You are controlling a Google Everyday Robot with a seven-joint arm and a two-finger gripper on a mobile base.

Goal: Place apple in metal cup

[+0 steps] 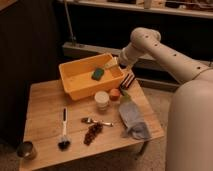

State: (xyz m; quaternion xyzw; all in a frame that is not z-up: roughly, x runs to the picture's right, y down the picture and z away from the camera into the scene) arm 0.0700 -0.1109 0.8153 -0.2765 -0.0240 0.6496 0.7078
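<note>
Orange-red, the apple (pixel 115 94) sits on the wooden surface (pixel 45 107) just beside a pale jar (pixel 101 99), in front of the yellow bin (pixel 80 90) that holds a green sponge (pixel 98 74). Well apart from it, the metal cup (pixel 26 150) stands upright at the front-left corner, beyond a black brush (pixel 63 132), a spoon (pixel 97 121) and a dark reddish cluster (pixel 92 133). Above the bin's right rim hangs the claw (pixel 112 62), clear of the apple; whether it is spread or closed I cannot tell, and nothing shows in its grasp.
</note>
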